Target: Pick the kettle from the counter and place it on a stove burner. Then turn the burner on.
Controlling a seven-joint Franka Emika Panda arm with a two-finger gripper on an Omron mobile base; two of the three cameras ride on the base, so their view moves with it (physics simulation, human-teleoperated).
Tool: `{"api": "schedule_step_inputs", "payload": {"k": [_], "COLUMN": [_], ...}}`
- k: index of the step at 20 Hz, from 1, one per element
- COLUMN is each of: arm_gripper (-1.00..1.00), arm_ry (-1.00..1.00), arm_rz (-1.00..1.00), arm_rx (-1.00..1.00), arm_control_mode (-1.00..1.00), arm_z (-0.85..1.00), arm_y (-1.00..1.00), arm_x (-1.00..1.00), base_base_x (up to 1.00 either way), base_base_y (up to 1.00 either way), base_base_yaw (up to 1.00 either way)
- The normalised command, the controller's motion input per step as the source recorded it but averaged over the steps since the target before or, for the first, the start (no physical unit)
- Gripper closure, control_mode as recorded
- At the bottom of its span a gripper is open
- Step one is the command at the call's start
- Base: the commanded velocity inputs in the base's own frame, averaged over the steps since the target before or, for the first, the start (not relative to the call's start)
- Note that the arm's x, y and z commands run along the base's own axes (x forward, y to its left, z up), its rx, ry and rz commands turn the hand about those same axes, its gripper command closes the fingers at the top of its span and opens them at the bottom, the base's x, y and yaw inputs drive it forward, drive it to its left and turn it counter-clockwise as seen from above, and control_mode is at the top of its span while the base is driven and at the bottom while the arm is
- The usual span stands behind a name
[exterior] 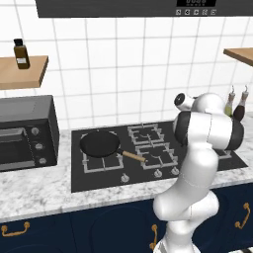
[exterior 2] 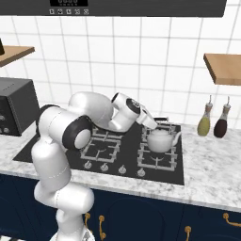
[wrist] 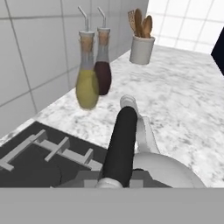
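The gripper point(exterior 2: 155, 125) is closed on the handle point(wrist: 122, 144) of the kettle point(exterior 2: 161, 140); its fingertips point(wrist: 83, 177) flank the dark handle bar at 6 o'clock in the hand view. The kettle sits on a burner point(exterior 2: 157, 153) in the right-hand column of the stove point(exterior 2: 56, 155), spout toward 3 o'clock in the right base view. In the hand view, the kettle body point(wrist: 170, 173) lies at 5 o'clock and a grate point(wrist: 48, 151) at 8 o'clock. Two bottles, one yellow point(wrist: 87, 85) and one dark red point(wrist: 103, 72), stand on the counter point(wrist: 183, 105) at 11 o'clock, touching or nearly so. A utensil pot point(wrist: 141, 48) stands at 1 o'clock. In the left base view, a pan point(exterior: 101, 144) rests on the left burners at 9 o'clock from the arm point(exterior: 197, 163); a microwave point(exterior: 27, 131) stands farther out.
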Motion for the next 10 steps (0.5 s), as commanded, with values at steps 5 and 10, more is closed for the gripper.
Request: {"api": "schedule_step_inputs", "payload": {"k": [5, 10], "arm_gripper": [1.00, 1.00], "arm_ry": [-0.02, -0.10], "arm_rz": [0.00, 0.00], "arm_rx": [0.00, 0.00], "arm_control_mode": [-1.00, -1.00], "arm_z": [-0.31, -0.39], "arm_y": [-0.40, -0.30], "arm_x": [-0.17, -0.30], "base_base_x": [0.00, 0.00], "base_base_y": [0.00, 0.00], "base_base_yaw": [0.00, 0.00]}}
